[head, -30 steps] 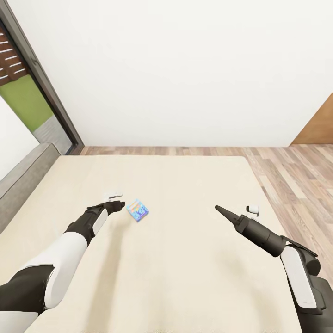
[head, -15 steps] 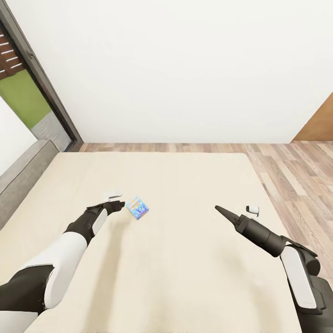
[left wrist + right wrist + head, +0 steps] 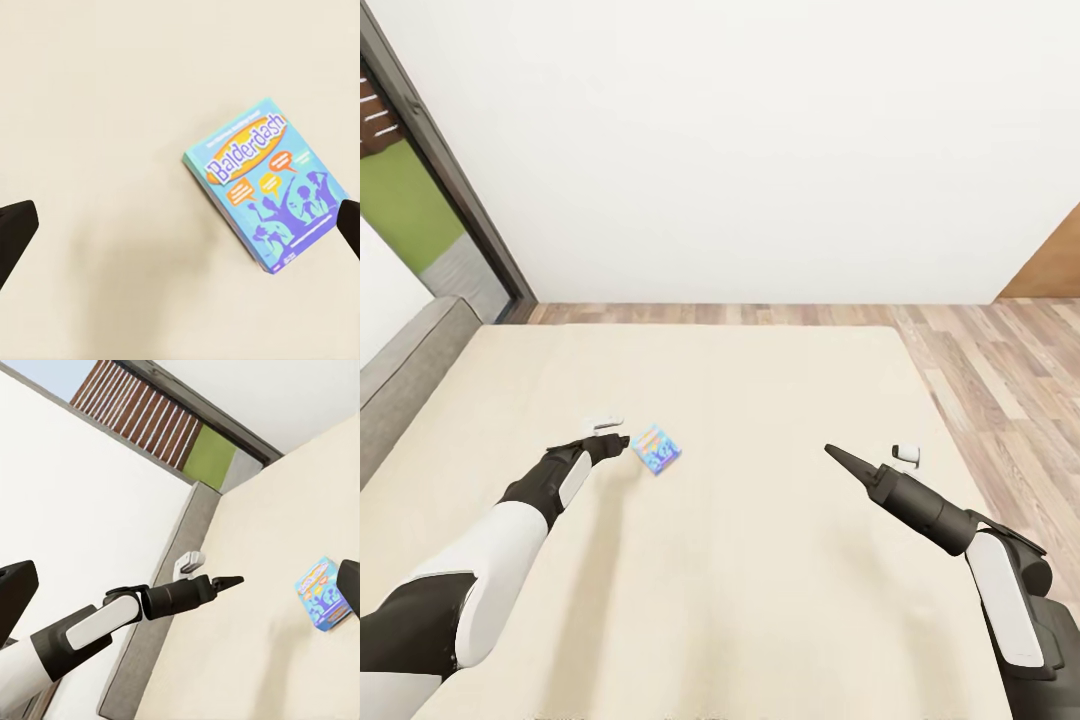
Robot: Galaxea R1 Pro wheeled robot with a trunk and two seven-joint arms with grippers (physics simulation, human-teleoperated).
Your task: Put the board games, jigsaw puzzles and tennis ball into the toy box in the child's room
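Small blue game box [image 3: 657, 450]: we find it flat on the beige bed [image 3: 760, 600], just beside our left hand [image 3: 622, 440], not touching. Left hand: fingers [image 3: 15, 232] apart, box toward one side of the gap. Right hand [image 3: 838, 456]: raised over the bed, well apart, fingers spread, nothing between them

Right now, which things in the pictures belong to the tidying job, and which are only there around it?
Job:
- small blue board game, flat on the bed
- left tool, open, above it

Just there:
- right tool
- window
- wood floor
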